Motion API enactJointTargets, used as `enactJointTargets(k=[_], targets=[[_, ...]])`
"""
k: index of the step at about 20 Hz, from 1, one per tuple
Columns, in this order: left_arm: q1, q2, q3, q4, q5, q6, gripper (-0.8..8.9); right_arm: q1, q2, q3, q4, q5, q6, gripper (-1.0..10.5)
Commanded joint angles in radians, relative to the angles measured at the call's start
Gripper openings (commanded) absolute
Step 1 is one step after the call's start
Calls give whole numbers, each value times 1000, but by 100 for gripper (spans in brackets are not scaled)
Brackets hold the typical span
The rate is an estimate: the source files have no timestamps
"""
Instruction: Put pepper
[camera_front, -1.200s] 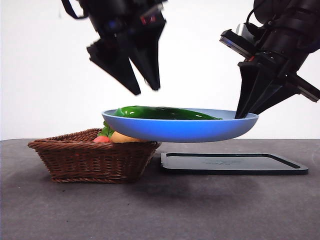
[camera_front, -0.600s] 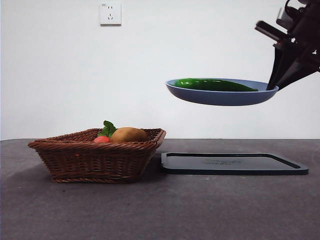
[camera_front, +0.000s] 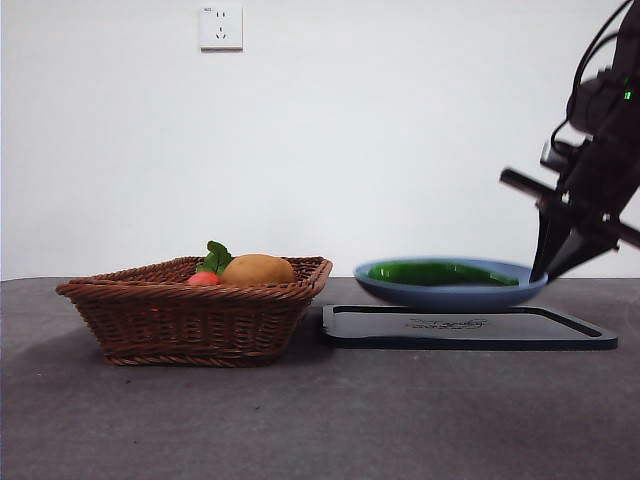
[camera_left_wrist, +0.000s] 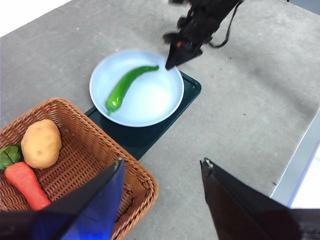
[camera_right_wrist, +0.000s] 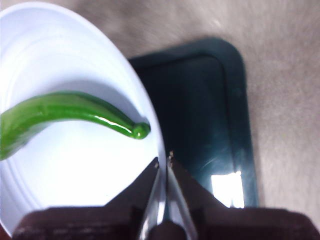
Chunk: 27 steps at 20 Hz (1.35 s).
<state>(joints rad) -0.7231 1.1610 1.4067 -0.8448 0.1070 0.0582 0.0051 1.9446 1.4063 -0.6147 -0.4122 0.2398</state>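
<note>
The long, glossy dark-green pepper (camera_front: 442, 273) lies across the round pale-blue plate (camera_front: 400, 292), which sits over the flat dark-green rectangular tray (camera_front: 470, 328) on the grey worktop (camera_front: 320, 420). From the low front view the plate hides most of the pepper — only its upper side shows above the rim — and it is hard to tell whether the plate rests on the tray or hangs just above it.

The right wrist view gives what the front cannot: the right gripper (camera_right_wrist: 163, 161) is pinched tight on the plate's rim, its two black jaws nearly meeting with the thin edge between them, close to the pepper's tapered tip. In the front view this gripper comes in from the right side, dark and angled down to the plate's right edge.

The left wrist view looks down from high above — the left gripper (camera_left_wrist: 162, 167) hangs well clear of everything, jaws spread wide and holding nothing. It shows the pepper's slight curve across the plate, and the contents of the brown wicker basket (camera_left_wrist: 107, 165) beside the tray: a yellow-brown potato (camera_left_wrist: 41, 143) and an orange-red carrot with green leaves (camera_left_wrist: 25, 182). The front view shows only their tops over the basket wall, and a white wall socket (camera_front: 221, 27) behind.
</note>
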Motion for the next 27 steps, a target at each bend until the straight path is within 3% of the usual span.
enactJointTargets(k=[1, 10, 17, 22, 27], targets=[[-10, 7, 21, 5, 1, -11, 272, 2, 43, 24, 17, -8, 7, 3], [-10, 7, 21, 5, 0, -11, 272, 2, 72, 24, -43, 27, -26, 4], [-10, 7, 21, 4, -3, -10, 272, -10, 53, 24, -51, 26, -31, 238], [-10, 7, 21, 5, -3, -10, 271, -50, -128, 24, -130, 25, -80, 238], [-10, 7, 21, 0, -2, -10, 271, -24, -404, 24, -301, 18, -168, 237]])
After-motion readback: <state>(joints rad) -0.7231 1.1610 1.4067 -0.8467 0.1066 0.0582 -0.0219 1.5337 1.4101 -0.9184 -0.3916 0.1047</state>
